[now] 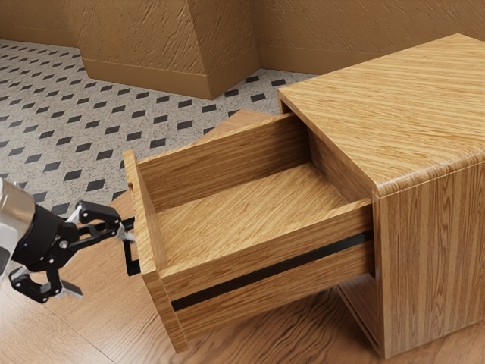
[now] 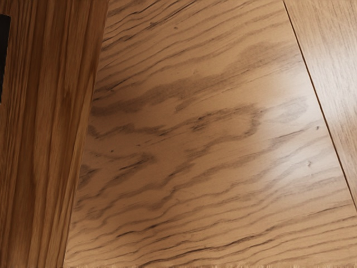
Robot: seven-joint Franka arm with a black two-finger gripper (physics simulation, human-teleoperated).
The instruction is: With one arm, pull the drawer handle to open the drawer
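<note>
Exterior view: the drawer [image 1: 250, 220] stands extended well out of the cabinet [image 1: 409, 114], toward the exterior view's left. Its inner bottom panel, both side walls and the back of its front panel are exposed. The drawer is light-grained wood matching the cabinet. A black slide rail [image 1: 273, 269] runs along its near side wall, from the front panel back into the cabinet opening.

The handle [image 1: 132, 254] is a slim black bar mounted horizontally on the outer face of the drawer front, at the end farthest from the cabinet.

The jaws are released and spread wide. The upper finger [image 1: 102, 218] reaches toward one end of the handle, with its pale tip just beside it. The lower finger [image 1: 42, 288] hangs well apart from the handle, lower and further to the exterior view's left. The handle is not between the two fingers. The arm [image 1: 11, 212] enters from the exterior view's left edge.

The cabinet rests on a wooden plank floor [image 1: 76, 334]. Behind it lies a tiled floor [image 1: 68, 106] with a dark diamond pattern, bounded by a textured brown wall [image 1: 151, 38].

Wrist view: the plank floor [image 2: 212, 145] lies below the hand. Beside it is a wooden panel [image 2: 44, 139] with vertical grain and a small black patch [image 2: 3, 56] at the frame's border. Which part of the drawer this panel belongs to cannot be determined.
</note>
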